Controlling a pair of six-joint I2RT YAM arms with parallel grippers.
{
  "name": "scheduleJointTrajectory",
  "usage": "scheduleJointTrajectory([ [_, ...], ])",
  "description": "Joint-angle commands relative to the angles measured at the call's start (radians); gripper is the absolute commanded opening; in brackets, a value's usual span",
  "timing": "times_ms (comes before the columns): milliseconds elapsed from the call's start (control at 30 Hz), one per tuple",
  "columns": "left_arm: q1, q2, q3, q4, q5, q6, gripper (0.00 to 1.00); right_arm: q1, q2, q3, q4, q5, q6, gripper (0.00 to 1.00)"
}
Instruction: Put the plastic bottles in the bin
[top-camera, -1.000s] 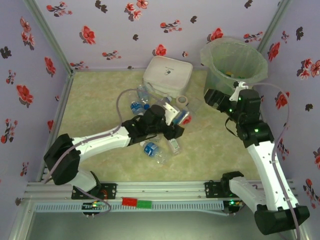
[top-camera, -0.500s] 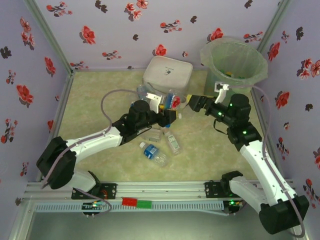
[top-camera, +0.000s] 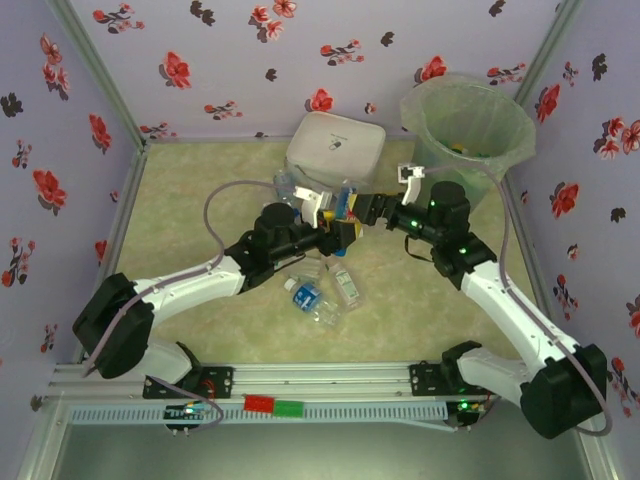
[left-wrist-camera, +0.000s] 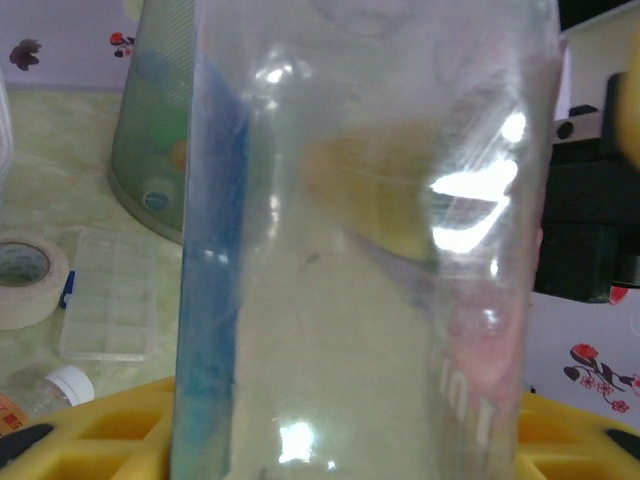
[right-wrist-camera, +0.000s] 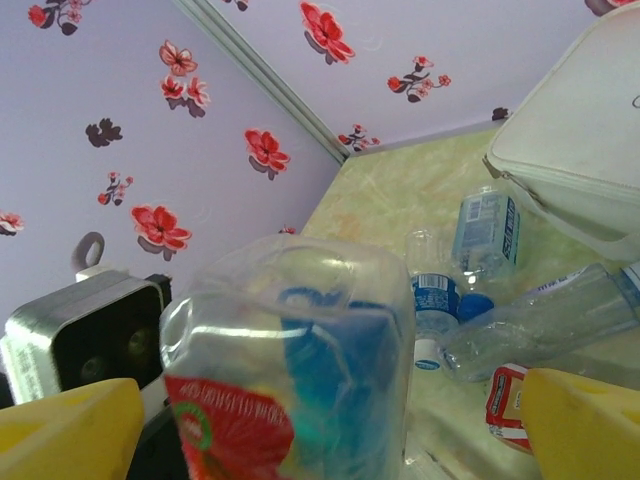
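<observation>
The left tool (top-camera: 342, 226) is clamped on a clear bottle (left-wrist-camera: 360, 300) with a blue label and holds it over the middle of the counter (top-camera: 200, 190), in front of the white box (top-camera: 335, 145). The right tool (top-camera: 368, 212) stands wide open, its fingers (right-wrist-camera: 70, 430) on either side of the same bottle and not yet pressing it. The bin (top-camera: 428, 150) stands in the far right corner, behind the right arm. Loose bottles (top-camera: 312, 300) lie on the counter below both tools. The held bottle looks empty, so it is probably light, thin-walled and slick. A hard squeeze could dent it or make it slip out. The best hold is probably across the straight labelled body, clear of the left tool's grip.
</observation>
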Motion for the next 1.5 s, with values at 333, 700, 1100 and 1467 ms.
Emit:
scheduleJointTrajectory([
  [333,-0.020,-0.006,0.001,-0.005,0.014,0.002,0.51,0.060,0.087,-0.034,0.169,0.043,0.079,0.68],
  [700,-0.020,-0.061,-0.036,-0.008,-0.049,0.008,0.88,0.057,0.059,0.002,0.063,0.174,-0.010,0.53],
  [1100,-0.010,-0.333,-0.262,-0.012,-0.506,-0.007,1.00,-0.211,0.130,0.390,-0.206,0.358,-0.152,0.52],
  [1467,0.055,-0.519,-0.428,-0.141,-0.723,-0.166,1.00,-0.428,0.278,0.592,0.019,0.556,-0.133,0.50],
])
